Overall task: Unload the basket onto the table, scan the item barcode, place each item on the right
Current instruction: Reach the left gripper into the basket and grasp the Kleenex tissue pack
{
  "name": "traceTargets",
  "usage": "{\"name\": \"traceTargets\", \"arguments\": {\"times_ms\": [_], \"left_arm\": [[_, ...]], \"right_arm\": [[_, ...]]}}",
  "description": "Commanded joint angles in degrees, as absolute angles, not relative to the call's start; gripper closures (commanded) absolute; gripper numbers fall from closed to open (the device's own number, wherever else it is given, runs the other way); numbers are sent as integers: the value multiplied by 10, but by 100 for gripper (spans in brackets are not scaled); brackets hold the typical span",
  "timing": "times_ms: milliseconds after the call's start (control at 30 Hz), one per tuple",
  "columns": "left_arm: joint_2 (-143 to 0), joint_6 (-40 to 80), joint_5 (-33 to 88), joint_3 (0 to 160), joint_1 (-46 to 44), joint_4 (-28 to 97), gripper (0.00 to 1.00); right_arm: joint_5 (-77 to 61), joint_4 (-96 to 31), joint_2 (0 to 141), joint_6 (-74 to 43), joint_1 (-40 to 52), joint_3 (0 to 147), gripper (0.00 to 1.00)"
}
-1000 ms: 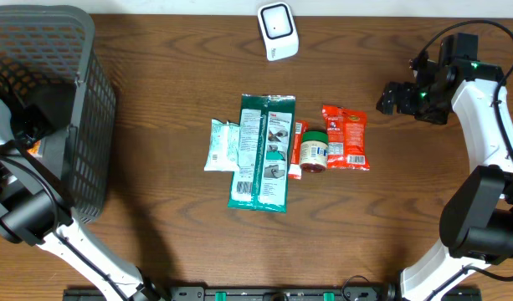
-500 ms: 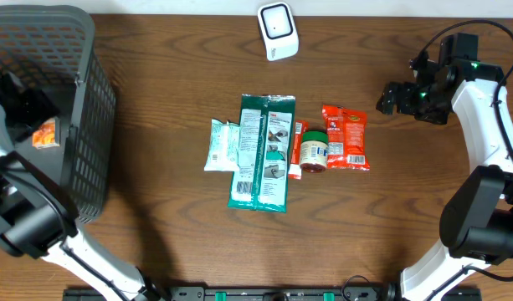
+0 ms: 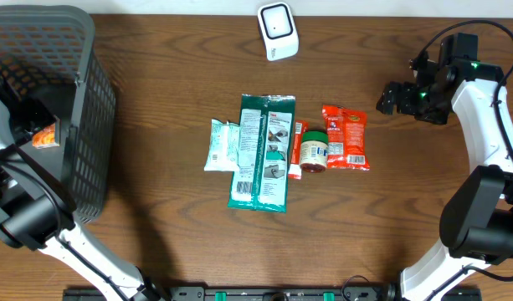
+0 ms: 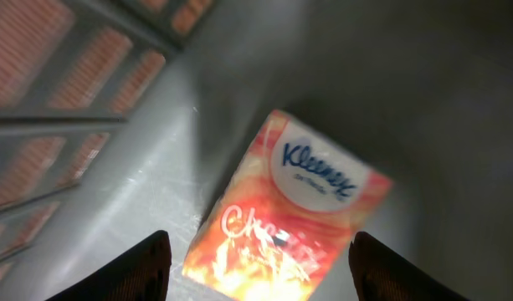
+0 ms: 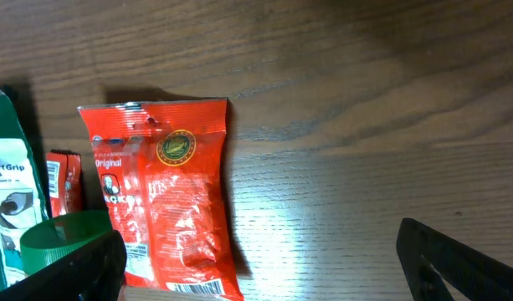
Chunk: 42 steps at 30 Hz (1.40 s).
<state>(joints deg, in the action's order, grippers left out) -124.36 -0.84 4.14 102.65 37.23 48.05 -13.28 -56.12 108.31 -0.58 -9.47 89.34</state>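
Kleenex pack (image 4: 285, 221), between parted left fingers (image 4: 151, 263)

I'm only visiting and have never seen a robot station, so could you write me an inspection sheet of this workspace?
Surface: brown wooden table.
Job's things: white scanner at the far edge. Kleenex pack lies in the grey basket. Green package, pale pack, thin red pack, green-lidded jar and red snack bag are bunched mid-table.
Clutter: nothing seen.
Grippers: left gripper is inside the basket, fingers spread either side of the Kleenex pack. Right gripper is open and empty, over wood beside the snack bag.
Cables: black cable loops over the right arm.
Surroundings: dark rail along the near edge.
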Motion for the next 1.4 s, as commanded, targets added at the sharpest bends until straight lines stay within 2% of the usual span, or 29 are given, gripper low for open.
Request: {"name": "traceTargets", "arguments": {"times_ms": [0,333,600,667,733,867,933,1033,1367], "left_arm": [[-1257,-14,60,1021,373,493,31],[-1252,3,216,1021,373,511,37],[-1210,24,190,1023,381,508,36],[-1198,60,171,1023,387,509,35],[-1196,106,155,1023,394,520,30],[-1199,130,156,1011,405,515,30],[-1199,130,156,998,410,502,32],[-1199,132,156,973,412,473,45],[-1199,133,180,899,409,378,47]], "right_arm": [[-136,-562,1075,-3,-97,893,1],[-136,-562,1075,-3,-97,893,1],[-136,-562,1075,-3,-97,893,1],[-136,-562,1075,-3,-97,893,1],[-136,-562,1075,-3,-97,893,1],[-136,-562,1075,-3,-97,893,1],[-136,-562,1075,-3,-97,893,1],[-136,-562,1075,-3,-97,893,1],[-136,-562,1075,-3,-97,893,1]]}}
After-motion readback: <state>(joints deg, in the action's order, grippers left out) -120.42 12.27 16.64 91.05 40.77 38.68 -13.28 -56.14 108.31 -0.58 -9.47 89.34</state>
